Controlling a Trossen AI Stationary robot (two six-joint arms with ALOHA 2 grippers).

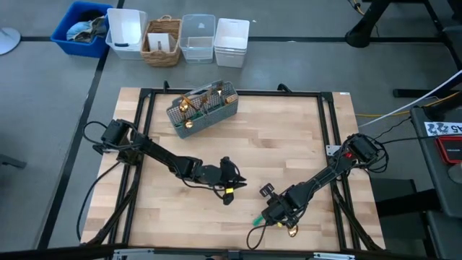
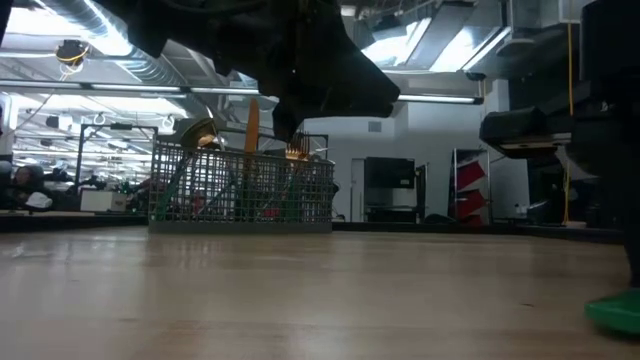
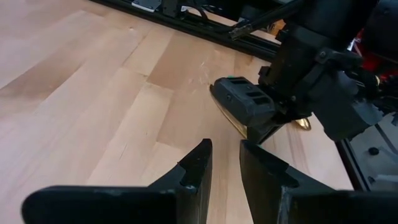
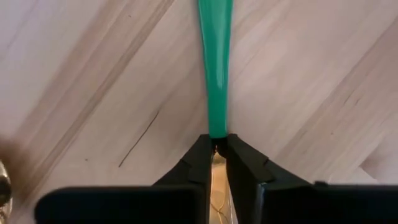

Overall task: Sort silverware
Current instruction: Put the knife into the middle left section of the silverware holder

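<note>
Pale wooden planks make up the bench (image 1: 289, 137), with a grey mesh caddy (image 1: 203, 108) standing toward its far edge, already bristling with gold-headed silverware (image 1: 195, 99). Near the front edge, on the right, one more piece (image 4: 215, 68) lies flat on the wood, its slim teal handle running away from the right end effector (image 4: 216, 148). That end effector is down on it with its fingers (image 4: 198, 163) pinched in to a narrow slot, closed right where the green handle meets the gold metal. The left end effector (image 3: 225, 163) hovers mid-bench, empty, its jaws only a sliver apart, pointed toward its partner.

To my eye this cutlery is light and rigid, so it will not sag or bend when lifted. It is also smooth and thin, and likely slippery. Pinched at the neck, the long handle may swing or twist in the grip. A hold nearer the middle of the handle would probably balance better.
</note>
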